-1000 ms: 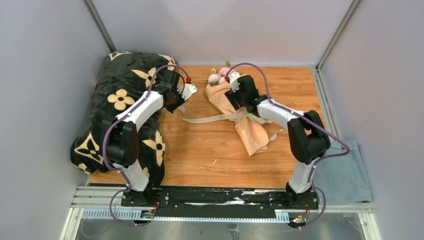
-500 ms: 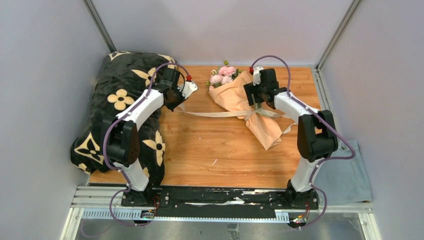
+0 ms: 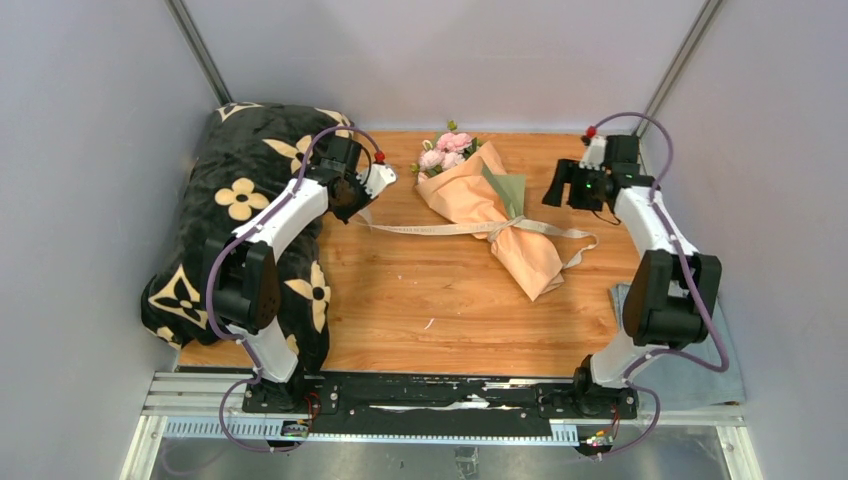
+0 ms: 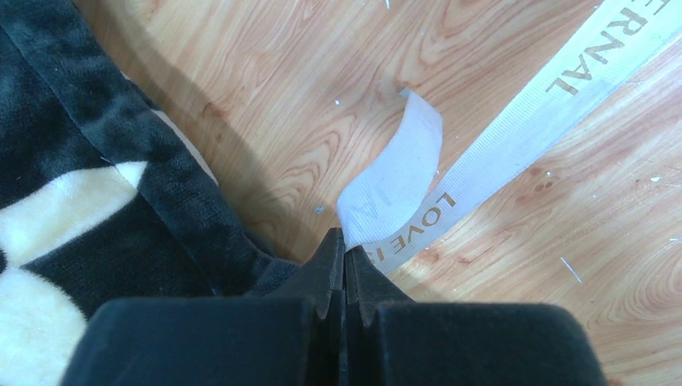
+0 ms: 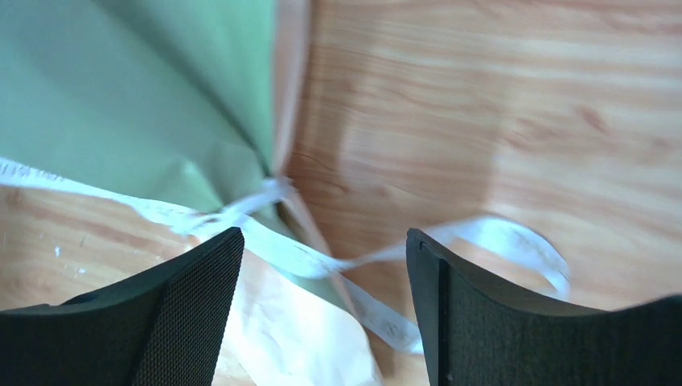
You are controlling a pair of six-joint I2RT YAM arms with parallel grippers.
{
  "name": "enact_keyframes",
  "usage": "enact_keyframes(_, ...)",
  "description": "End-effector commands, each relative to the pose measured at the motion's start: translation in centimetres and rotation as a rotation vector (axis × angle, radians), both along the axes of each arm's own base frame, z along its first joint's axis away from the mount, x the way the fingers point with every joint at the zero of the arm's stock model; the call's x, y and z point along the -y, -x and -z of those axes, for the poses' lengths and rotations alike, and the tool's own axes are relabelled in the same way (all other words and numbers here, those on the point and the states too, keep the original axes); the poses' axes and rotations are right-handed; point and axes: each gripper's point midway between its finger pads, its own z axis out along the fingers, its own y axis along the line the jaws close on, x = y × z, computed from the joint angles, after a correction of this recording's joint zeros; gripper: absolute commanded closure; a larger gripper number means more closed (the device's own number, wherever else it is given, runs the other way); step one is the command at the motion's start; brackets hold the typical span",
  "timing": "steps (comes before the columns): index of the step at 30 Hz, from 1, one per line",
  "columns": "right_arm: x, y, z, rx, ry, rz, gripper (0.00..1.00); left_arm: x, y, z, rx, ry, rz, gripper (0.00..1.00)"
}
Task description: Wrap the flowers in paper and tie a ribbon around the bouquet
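The bouquet lies on its side at the back middle of the table: pink flowers in a cone of peach paper with an olive green fold. The cream ribbon circles the cone's waist, and loose ends trail to the right. My left gripper is shut on the ribbon's left end, jaws pressed together. My right gripper hangs open to the right of the bouquet, nothing in it. Below it lie the green fold and a ribbon loop.
A black blanket with yellow flower shapes is heaped along the left edge of the wooden table, under my left arm. A grey-blue cloth lies off the right front corner. Grey walls close in the back and sides.
My right gripper has drawn back from the bouquet to the far right, staying open. The bouquet slid a little right and the ribbon's left run straightened. The left gripper kept its place.
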Motion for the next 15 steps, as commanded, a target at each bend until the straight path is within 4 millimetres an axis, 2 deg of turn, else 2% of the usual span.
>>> enact_keyframes(1, 5.7, 3.2, 2.8, -0.150, 0.002, 0.260, 0.23, 1.0, -0.1, -0.1, -0.009, 0.031, 0.018, 1.00)
enact_keyframes(3, 6.6, 3.5, 4.0, -0.177, -0.011, 0.275, 0.24, 1.0, -0.1, -0.1, -0.011, 0.029, 0.023, 1.00)
enact_keyframes(5, 7.5, 3.3, 5.1, -0.183, 0.047, 0.239, 0.26, 0.9, 0.1, 0.0, -0.015, 0.020, 0.039, 1.00)
enact_keyframes(6, 7.9, 3.1, 5.4, -0.174, 0.088, 0.193, 0.25, 0.9, 0.3, 0.1, -0.022, 0.014, 0.059, 0.90)
enact_keyframes(8, 8.3, 2.2, 5.3, -0.094, 0.187, -0.014, 0.23, 1.1, 1.0, 0.3, -0.041, 0.003, 0.120, 0.53)
enact_keyframes(10, 8.0, 1.9, 4.7, 0.024, 0.280, -0.252, 0.21, 1.7, 1.6, 0.0, -0.044, -0.017, 0.217, 0.31)
enact_keyframes(13, 7.6, 2.7, 5.1, 0.198, 0.454, -0.608, 0.18, 4.7, 2.0, -1.3, -0.015, -0.033, 0.359, 0.23)
enact_keyframes(15, 7.2, 3.6, 5.7, 0.278, 0.528, -0.801, 0.16, 8.1, 2.0, -1.6, 0.003, -0.002, 0.445, 0.23)
